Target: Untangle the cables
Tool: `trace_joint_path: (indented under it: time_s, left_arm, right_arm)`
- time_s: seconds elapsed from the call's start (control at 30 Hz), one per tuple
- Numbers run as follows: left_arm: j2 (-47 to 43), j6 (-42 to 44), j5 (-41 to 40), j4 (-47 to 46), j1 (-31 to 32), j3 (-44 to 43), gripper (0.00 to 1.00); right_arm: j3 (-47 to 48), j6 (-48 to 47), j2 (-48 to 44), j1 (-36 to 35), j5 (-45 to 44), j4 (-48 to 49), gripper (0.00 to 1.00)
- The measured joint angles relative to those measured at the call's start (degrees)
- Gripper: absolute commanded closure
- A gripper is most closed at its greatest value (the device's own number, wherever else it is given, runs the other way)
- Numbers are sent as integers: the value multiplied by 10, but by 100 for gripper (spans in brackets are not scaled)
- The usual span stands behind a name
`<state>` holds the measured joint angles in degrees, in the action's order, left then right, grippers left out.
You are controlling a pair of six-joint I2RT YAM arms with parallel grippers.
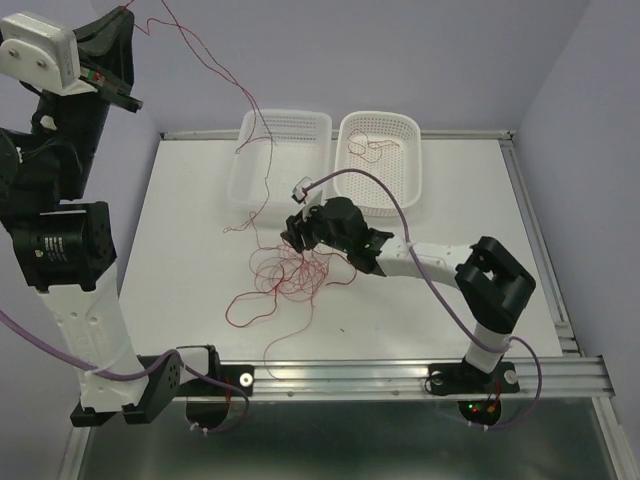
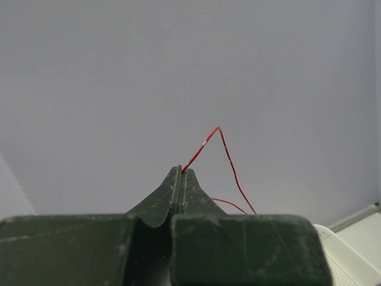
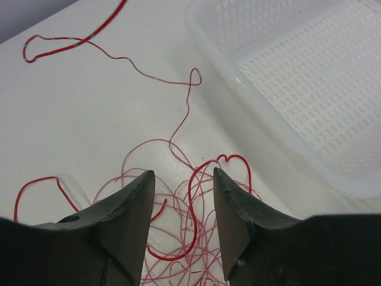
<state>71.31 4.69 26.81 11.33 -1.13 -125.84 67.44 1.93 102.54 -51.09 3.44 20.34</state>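
A tangle of thin red cables point(image 1: 290, 272) lies on the white table, with loose ends trailing toward the near edge. My left gripper point(image 1: 128, 98) is raised high at the far left and is shut on one red cable point(image 2: 205, 143). That strand point(image 1: 250, 105) hangs from it down to the tangle. In the left wrist view the jaws point(image 2: 180, 173) are pressed together, with the cable coming out of the tip. My right gripper point(image 1: 298, 232) is open just above the far side of the tangle. In the right wrist view the tangle point(image 3: 196, 238) lies between and below its fingers point(image 3: 183, 179).
Two white perforated baskets stand at the back: the left one point(image 1: 290, 125), which the lifted strand crosses, and the right one point(image 1: 400, 135), which holds a separate red cable point(image 1: 370, 148). The left basket's corner shows in the right wrist view point(image 3: 297, 77). A metal rail point(image 1: 400, 375) runs along the near edge.
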Motion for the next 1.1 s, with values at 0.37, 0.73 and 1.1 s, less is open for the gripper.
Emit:
trace_joint_path:
  time_s: [0.37, 0.73, 1.1]
  left_arm:
    - [-17, 26, -46, -40, 0, -5, 100]
    - [-40, 21, -28, -56, 0, 10, 100]
    - [-70, 26, -23, -84, 0, 75, 100]
  right_arm:
    - [-118, 11, -84, 0, 31, 93, 0]
    - [73, 24, -38, 0, 134, 146, 10]
    - [149, 21, 28, 0, 110, 101, 100]
